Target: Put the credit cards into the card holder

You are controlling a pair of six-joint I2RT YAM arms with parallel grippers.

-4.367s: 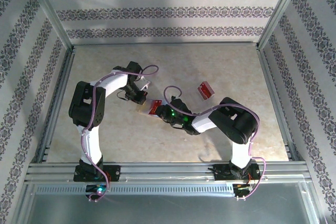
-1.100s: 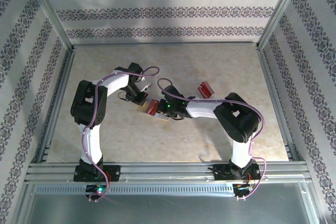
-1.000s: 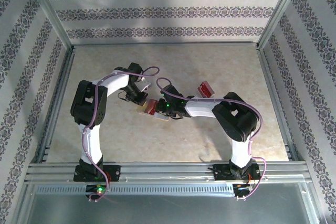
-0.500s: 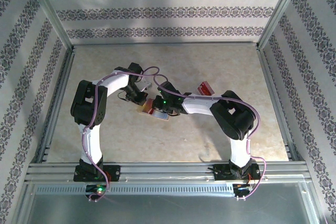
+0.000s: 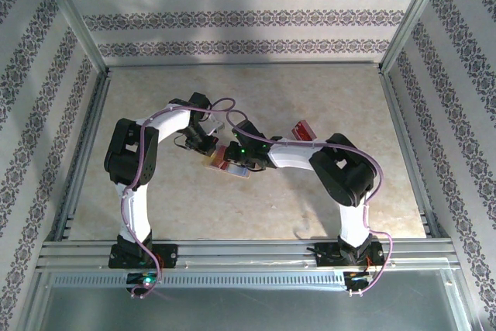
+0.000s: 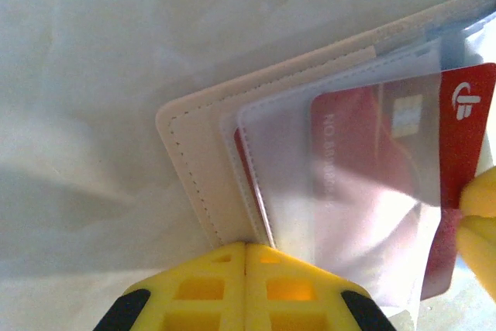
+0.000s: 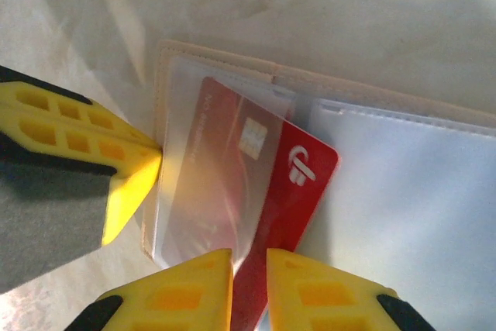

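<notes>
A tan card holder (image 6: pixel 194 160) lies open in the middle of a pale table (image 5: pixel 194 199), between two robot arms. The left gripper (image 6: pixel 246 257) clamps one edge of the holder, its yellow fingers pressed together. The right gripper (image 7: pixel 249 269), fingers narrowly spaced, straddles the end of a red credit card (image 7: pixel 298 164). Most of that card sits inside a clear sleeve (image 7: pixel 194 191) of the holder, and its corner with a white logo sticks out. Another red card (image 5: pixel 304 130) lies apart to the right, beside the right arm.
</notes>
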